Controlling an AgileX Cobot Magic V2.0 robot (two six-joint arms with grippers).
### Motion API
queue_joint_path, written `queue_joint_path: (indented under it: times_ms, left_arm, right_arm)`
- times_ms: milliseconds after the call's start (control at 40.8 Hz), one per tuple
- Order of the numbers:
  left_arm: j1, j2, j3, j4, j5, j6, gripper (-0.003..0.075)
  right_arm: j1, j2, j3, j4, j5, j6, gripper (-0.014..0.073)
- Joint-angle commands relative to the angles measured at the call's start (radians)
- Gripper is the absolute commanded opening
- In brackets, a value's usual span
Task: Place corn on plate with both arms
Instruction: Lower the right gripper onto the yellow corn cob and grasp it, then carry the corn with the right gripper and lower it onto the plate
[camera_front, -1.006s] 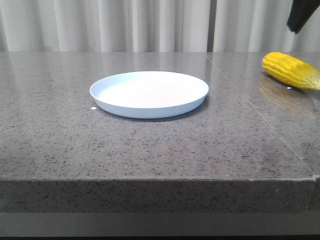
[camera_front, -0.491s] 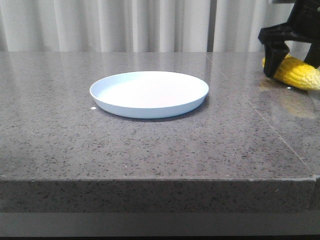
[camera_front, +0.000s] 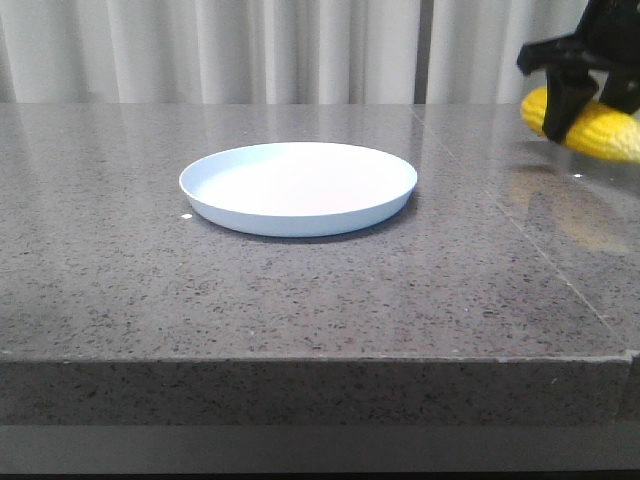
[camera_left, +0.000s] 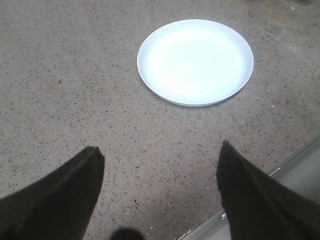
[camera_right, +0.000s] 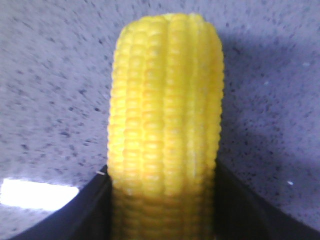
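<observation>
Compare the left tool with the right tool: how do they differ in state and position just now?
The left tool is open and empty above bare table near the plate; the right tool is shut on the corn, off the table at the right. Both have dark fingers.

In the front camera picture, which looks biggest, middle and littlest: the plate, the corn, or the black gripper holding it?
1. The plate, by far.
2. and 3. The corn and the right gripper look about alike; both are cut off at the edge, so no ranking.

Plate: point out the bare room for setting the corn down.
The plate is bare across its whole inside, and bare counter runs along its front. It is crowded only at far right, where the right gripper holds the corn.
</observation>
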Motion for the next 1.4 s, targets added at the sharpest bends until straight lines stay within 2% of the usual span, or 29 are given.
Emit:
queue_joint_path:
  times_ms: [0, 147, 319, 515, 638, 859, 957, 1129, 1374]
  left_arm:
    - [-0.007, 0.002, -0.027, 0.000, -0.062, -0.009, 0.0473]
    - [-0.007, 0.002, -0.027, 0.000, -0.062, -0.009, 0.0473]
    - [-0.007, 0.002, -0.027, 0.000, -0.062, -0.009, 0.0473]
    - [-0.007, 0.002, -0.027, 0.000, -0.062, -0.009, 0.0473]
    - [-0.007, 0.002, -0.027, 0.000, -0.062, -0.009, 0.0473]
    - [-0.007, 0.002, -0.027, 0.000, -0.062, -0.009, 0.0473]
    - [-0.007, 0.002, -0.027, 0.000, -0.062, -0.009, 0.0473]
    - [-0.007, 0.002, -0.027, 0.000, -0.062, -0.009, 0.0473]
    - [-0.007, 0.002, -0.027, 0.000, -0.062, -0.009, 0.0473]
  right_arm:
    - [0.030, -0.125, -0.039, 0.024, -0.027, -0.023, 0.0230]
    - [0.131, -0.200, -0.069, 0.028, 0.043, -0.052, 0.0230]
    - [0.282, -0.206, -0.179, 0.055, 0.170, -0.053, 0.0244]
    - [0.444, -0.174, -0.220, 0.064, 0.165, -0.053, 0.0244]
    - [0.491, -0.132, -0.219, 0.095, 0.135, -0.051, 0.0244]
    - [0.496, -0.028, -0.219, 0.187, 0.089, -0.050, 0.0252]
    - [0.496, 0.012, -0.219, 0.187, 0.061, -0.050, 0.0305]
    - [0.496, 0.070, -0.219, 0.186, 0.023, -0.050, 0.0468]
    - [0.495, 0.085, -0.221, 0.180, 0.025, -0.050, 0.0645]
